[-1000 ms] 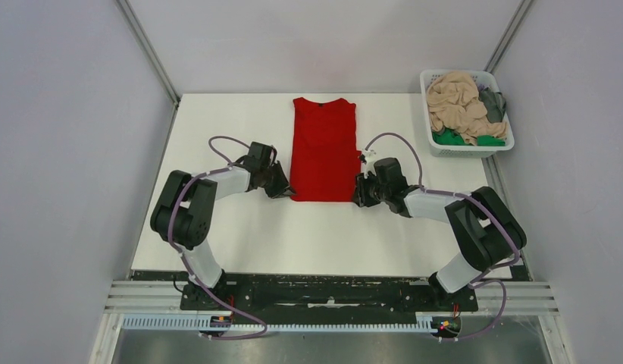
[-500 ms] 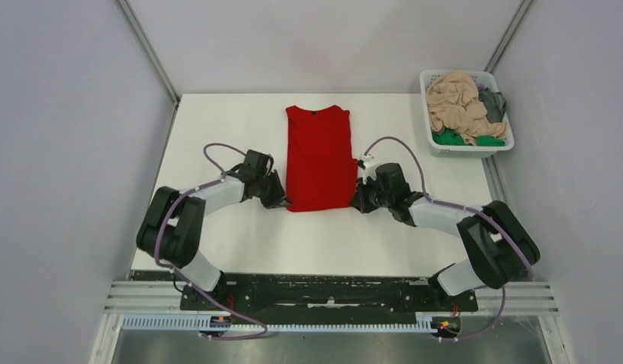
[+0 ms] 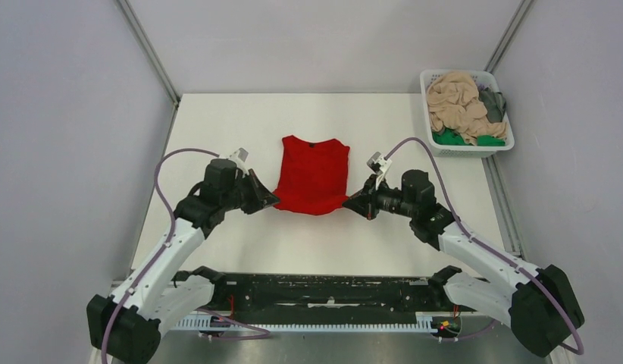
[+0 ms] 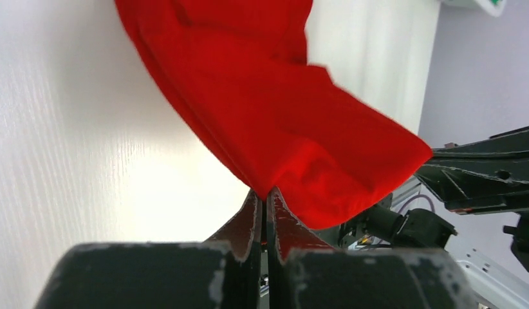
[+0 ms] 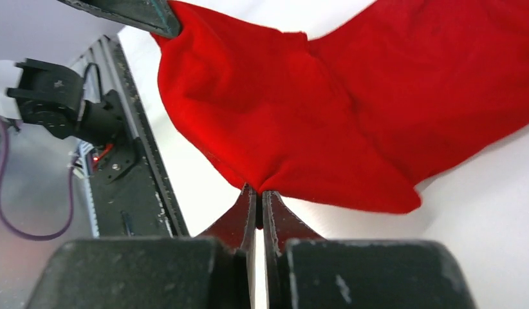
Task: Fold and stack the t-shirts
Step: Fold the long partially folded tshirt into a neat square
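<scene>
White slotted basket [image 3: 464, 151] at far right corner — white table [image 3: 233, 121], grey walls around.

1 red t-shirt [image 3: 312, 174], 1 basket [image 3: 468, 152]

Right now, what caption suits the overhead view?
Left gripper and right gripper pinch the near corners of the red t-shirt.

Top view overhead from behind; wrist views close, opposed, sharing red t-shirt [image 3: 311, 176].
</scene>
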